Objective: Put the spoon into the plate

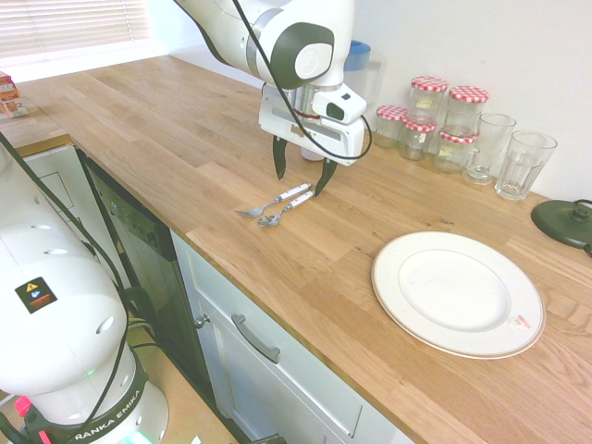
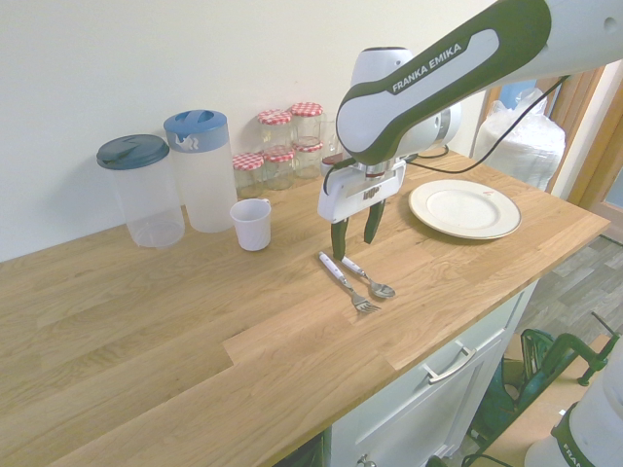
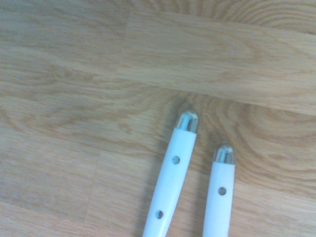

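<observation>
The spoon (image 1: 282, 212) lies on the wooden counter, silver bowl toward the front edge, pale handle pointing back; it also shows as the spoon (image 2: 368, 278). A pale-handled fork (image 1: 268, 202) lies right beside it, almost parallel. My gripper (image 1: 302, 171) hangs just above the two handle ends, open, with nothing between its fingers; from the other side the gripper (image 2: 355, 233) looks the same. The wrist view shows two white handle ends (image 3: 173, 177) side by side; I cannot tell which is the spoon's. The plate (image 1: 458, 291) sits empty to the right, near the counter's front edge.
Jars with red checked lids (image 1: 435, 120) and two drinking glasses (image 1: 504, 157) stand along the back wall. A white cup (image 2: 252, 224) and two blue-lidded plastic jugs (image 2: 200, 170) stand behind the cutlery. A dark round object (image 1: 564, 222) lies beyond the plate.
</observation>
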`<state>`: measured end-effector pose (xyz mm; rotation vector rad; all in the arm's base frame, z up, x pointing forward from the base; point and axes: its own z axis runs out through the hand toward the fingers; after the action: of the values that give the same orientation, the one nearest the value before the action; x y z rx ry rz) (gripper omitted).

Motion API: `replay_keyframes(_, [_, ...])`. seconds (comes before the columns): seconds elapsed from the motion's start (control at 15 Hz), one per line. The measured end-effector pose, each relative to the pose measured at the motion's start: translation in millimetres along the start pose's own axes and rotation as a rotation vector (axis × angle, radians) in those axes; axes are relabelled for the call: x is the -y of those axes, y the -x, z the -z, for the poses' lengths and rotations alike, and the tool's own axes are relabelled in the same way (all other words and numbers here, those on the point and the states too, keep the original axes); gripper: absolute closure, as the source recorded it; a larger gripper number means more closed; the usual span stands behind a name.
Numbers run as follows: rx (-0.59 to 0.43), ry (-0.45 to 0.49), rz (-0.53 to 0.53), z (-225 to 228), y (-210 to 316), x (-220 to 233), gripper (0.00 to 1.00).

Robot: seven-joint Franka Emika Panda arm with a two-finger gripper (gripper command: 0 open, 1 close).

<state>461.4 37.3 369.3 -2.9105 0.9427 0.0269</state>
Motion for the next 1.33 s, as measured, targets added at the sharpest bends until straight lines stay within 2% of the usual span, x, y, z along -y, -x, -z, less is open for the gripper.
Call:
replay_keyframes(0.2, [-0.023,0.027,-0.005,-16,-8,0,0.0])
replay_keyframes(0.8, [-0.004,0.018,-0.059,-36,-23,-7,0.0])
replay_keyframes(0.87, [-0.004,0.017,-0.06,-36,-23,-7,1.0])
replay_keyframes(1.33, [0.001,0.009,-0.07,-35,-24,-8,1.0])
